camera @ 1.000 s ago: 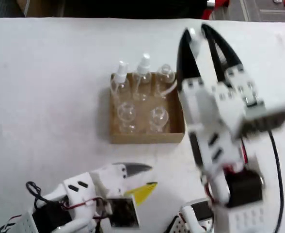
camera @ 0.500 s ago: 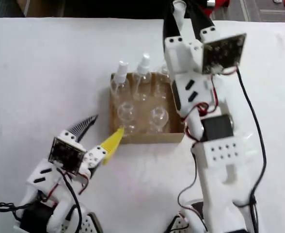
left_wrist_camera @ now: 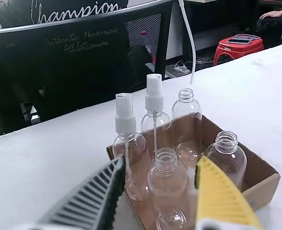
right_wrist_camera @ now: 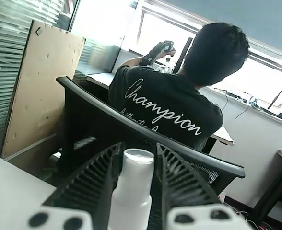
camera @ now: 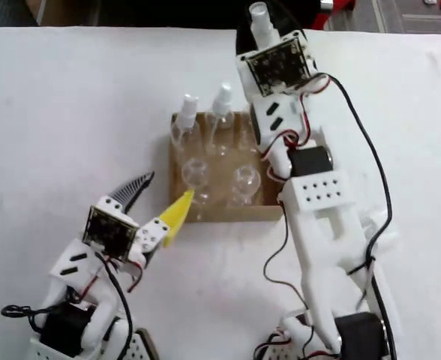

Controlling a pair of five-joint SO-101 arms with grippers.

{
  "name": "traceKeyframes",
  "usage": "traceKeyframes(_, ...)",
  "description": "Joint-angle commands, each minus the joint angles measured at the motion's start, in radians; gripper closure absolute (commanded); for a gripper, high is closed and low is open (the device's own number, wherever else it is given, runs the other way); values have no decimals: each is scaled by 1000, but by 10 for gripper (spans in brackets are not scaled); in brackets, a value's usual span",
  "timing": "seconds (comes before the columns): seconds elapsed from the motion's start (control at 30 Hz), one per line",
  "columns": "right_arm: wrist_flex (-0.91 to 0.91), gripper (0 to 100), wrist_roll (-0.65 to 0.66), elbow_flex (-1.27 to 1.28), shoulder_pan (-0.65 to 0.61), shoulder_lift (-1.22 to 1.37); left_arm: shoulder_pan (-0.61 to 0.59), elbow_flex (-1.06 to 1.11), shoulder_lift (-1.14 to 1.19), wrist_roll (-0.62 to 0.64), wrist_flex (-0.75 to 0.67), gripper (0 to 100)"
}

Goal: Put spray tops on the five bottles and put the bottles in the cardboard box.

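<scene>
The right gripper (right_wrist_camera: 138, 149) pinches a spray top (right_wrist_camera: 131, 191) high over the cardboard box (camera: 228, 212), probably for an uncapped bottle (left_wrist_camera: 186, 115); the left gripper (left_wrist_camera: 160, 163) stands open.

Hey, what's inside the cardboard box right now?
Five clear bottles stand in the cardboard box. Two in the back row carry spray tops; three are open-necked. In the high view the right arm largely covers one open bottle; the left wrist view shows it.

surface: white table (camera: 70, 112) | directly on it: 1 open cardboard box (camera: 228, 212), near centre
</scene>
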Motion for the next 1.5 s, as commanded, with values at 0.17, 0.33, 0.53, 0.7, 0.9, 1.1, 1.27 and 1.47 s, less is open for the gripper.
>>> traceKeyframes(0.17,-91,982,17,-11,-4,41,87,29,-18,-60,-25,778)
traceKeyframes(0.33,-105,982,17,-11,-5,61,93,29,-18,-63,-23,778)
traceKeyframes(0.53,-105,982,11,9,-5,65,93,29,-18,-63,-23,778)
traceKeyframes(0.7,-110,982,11,58,-15,64,93,31,-18,-63,-23,778)
traceKeyframes(0.9,-110,982,9,94,-19,65,93,31,-18,-63,-23,778)
traceKeyframes(1.1,-110,982,8,121,-19,70,93,31,-18,-63,-23,778)
traceKeyframes(1.27,-173,982,8,118,-19,159,93,31,-18,-63,-23,778)
traceKeyframes(1.47,-211,982,-21,124,-13,197,93,31,-18,-66,-23,778)
